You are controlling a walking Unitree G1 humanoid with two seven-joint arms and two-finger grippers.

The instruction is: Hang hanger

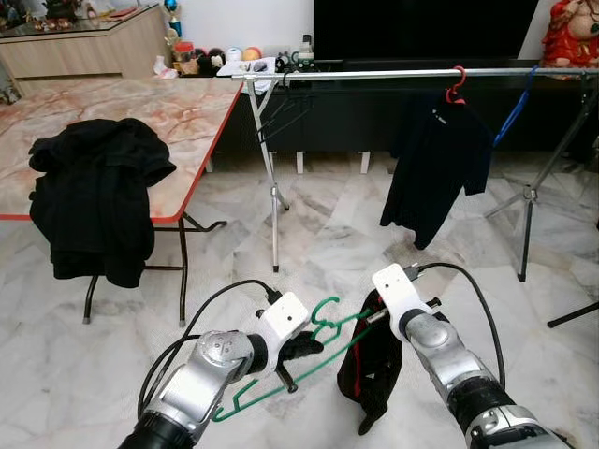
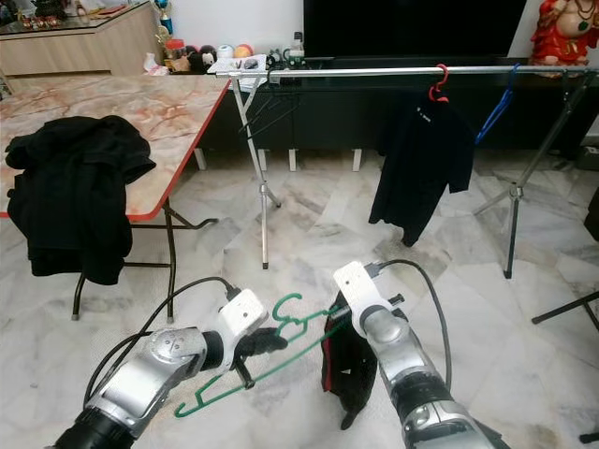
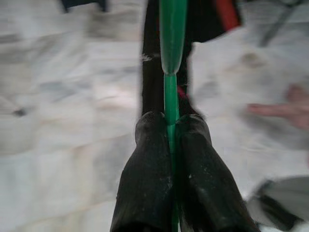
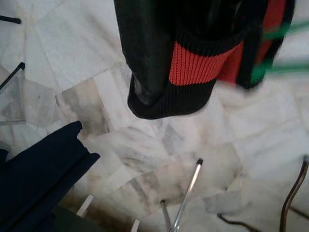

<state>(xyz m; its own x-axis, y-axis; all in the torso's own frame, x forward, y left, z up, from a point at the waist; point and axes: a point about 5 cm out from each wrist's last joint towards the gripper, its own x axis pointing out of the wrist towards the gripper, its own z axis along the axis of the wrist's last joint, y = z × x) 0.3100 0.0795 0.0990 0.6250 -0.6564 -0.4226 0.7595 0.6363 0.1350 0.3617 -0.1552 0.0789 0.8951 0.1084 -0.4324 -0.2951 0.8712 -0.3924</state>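
A: Hangers, counted?

B: Three clear ones: a green hanger (image 1: 323,329), a red hanger (image 1: 456,86) and a blue hanger (image 1: 513,108). Also some thin dark hangers (image 1: 281,112) bunched near the left end of the rail (image 1: 393,73); too fine to count.

A: And the green one?

B: Well short of the rail and far below it, tilted, low over the marble floor (image 1: 318,234). Pinched near its neck by the left end effector (image 1: 304,348), fingers (image 3: 145,174) pressed together on the green wire with no gap.

A: The other end effector?

B: Right end effector (image 1: 368,318) just beside the green hook, also well below the rail. Draped in a black garment with red trim (image 1: 370,369) hanging down from it. Cannot tell how far open, being hidden by the cloth.

A: Garments in all?

B: Three lots: that one, a black shirt (image 1: 435,168) on the red hanger under the rail right of its middle, and a black heap (image 1: 98,201) spilling over the tabletop (image 1: 178,117) off the rail's left end.

A: Anything in the way?

B: Black shirt and blue hanger taking up the rail's right half, dark hangers the left end. Two stand legs under the rail, a straight one (image 1: 271,187) on the left and a tripod (image 1: 529,196) on the right. Big dark screen (image 1: 421,28) behind the rail.
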